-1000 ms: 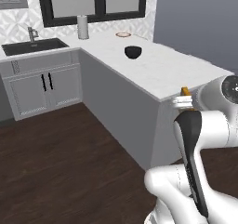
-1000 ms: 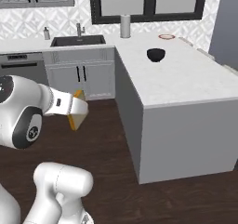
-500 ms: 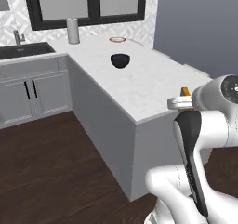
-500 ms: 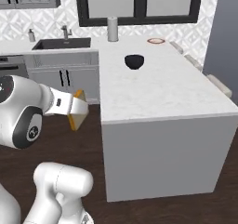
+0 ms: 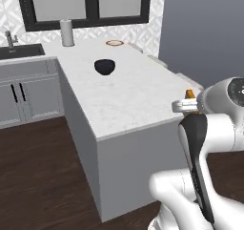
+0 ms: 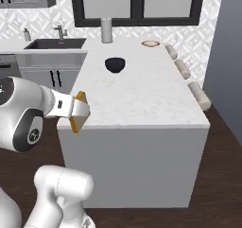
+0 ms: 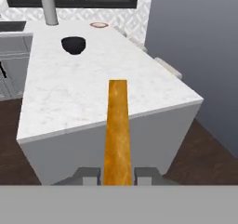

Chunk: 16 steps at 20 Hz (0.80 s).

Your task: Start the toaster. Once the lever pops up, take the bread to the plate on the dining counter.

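Note:
My gripper (image 6: 71, 109) is shut on the bread (image 6: 79, 112), a tan slice with an orange-brown crust. It hangs in the air just short of the near end of the dining counter (image 6: 142, 99). In the hand view the bread (image 7: 117, 125) stands edge-on between the two fingertips (image 7: 88, 174), pointing along the dining counter (image 7: 69, 93). The plate (image 6: 150, 43) (image 5: 114, 43) (image 7: 98, 25) sits at the counter's far end, near the window wall. In the left base view the bread (image 5: 190, 94) peeks out above my gripper (image 5: 186, 105). The toaster is out of view.
A dark bowl (image 6: 115, 64) (image 5: 105, 66) (image 7: 73, 45) sits mid-counter between me and the plate. A grey cylinder (image 6: 107, 30) stands at the far corner. The sink (image 6: 54, 43) and grey cabinets lie left. Stools (image 6: 201, 94) line the counter's right side. Dark wood floor surrounds.
The base has driven, so the whole picture has shifted and the counter's end now stands closer and more head-on. The gripper stays shut on the bread in the same pose.

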Motion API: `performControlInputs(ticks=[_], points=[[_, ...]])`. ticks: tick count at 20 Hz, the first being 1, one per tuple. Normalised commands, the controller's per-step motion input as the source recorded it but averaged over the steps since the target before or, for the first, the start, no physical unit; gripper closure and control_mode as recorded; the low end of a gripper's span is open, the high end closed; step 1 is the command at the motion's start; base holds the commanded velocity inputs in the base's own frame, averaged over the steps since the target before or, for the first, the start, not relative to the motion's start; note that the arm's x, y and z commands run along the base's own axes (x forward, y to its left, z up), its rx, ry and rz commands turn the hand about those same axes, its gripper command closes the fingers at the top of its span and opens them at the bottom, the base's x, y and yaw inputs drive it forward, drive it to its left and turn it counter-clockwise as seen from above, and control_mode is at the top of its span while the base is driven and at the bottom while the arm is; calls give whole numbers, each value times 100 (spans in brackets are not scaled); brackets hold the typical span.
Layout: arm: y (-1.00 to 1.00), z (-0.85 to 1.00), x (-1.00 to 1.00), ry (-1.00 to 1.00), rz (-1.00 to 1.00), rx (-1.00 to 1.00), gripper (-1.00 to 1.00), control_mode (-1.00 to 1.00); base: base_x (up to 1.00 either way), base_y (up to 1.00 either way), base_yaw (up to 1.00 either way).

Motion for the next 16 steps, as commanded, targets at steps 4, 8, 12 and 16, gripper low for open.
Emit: performControlInputs(ticks=[4, 8, 12, 16], points=[[0, 0, 0, 0, 0, 0, 100, 100, 34, -100, 24], [0, 0, 0, 0, 0, 0, 100, 100, 33, -100, 25], [0, 0, 0, 0, 0, 0, 100, 100, 32, -100, 25], [0, 0, 0, 0, 0, 0, 100, 100, 31, -100, 25]])
